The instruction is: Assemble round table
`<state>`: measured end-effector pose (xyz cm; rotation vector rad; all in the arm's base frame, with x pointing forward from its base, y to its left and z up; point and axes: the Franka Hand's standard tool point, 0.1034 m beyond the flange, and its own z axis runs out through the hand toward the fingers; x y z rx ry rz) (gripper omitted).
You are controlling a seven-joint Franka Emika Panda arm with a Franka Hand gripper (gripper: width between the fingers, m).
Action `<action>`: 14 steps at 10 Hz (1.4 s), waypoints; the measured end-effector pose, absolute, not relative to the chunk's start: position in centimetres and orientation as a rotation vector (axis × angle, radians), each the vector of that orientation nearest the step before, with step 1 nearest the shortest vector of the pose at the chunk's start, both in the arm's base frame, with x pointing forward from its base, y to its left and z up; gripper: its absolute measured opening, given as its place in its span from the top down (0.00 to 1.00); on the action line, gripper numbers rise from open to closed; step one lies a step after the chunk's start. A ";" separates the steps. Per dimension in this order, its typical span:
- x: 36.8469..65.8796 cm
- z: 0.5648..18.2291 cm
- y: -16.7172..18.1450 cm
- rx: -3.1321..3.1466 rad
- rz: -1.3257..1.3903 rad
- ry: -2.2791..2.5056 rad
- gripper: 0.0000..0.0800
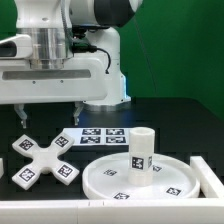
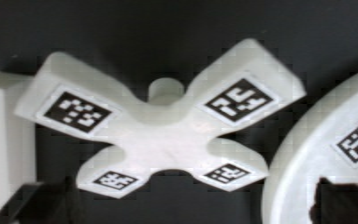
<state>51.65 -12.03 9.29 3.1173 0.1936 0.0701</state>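
The white cross-shaped foot lies tilted on the black table at the exterior view's left, tags up. My gripper hangs open and empty straight above it, well clear of it. In the wrist view the foot fills the middle, with the dark fingertips at the frame's edge, wide apart. The large round disc lies at the front right, and its rim also shows in the wrist view. The short cylinder leg stands upright on the disc.
The marker board lies behind the foot and the disc. A white rail runs along the table's front edge, and a white block sits beside the disc at the right. The robot's base stands at the back.
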 end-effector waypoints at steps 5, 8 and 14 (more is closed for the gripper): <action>54.8 10.6 -14.1 3.071 0.177 0.218 0.19; 54.4 10.5 -15.9 2.949 0.405 0.197 0.19; 55.1 9.8 -13.6 2.922 0.376 0.389 0.19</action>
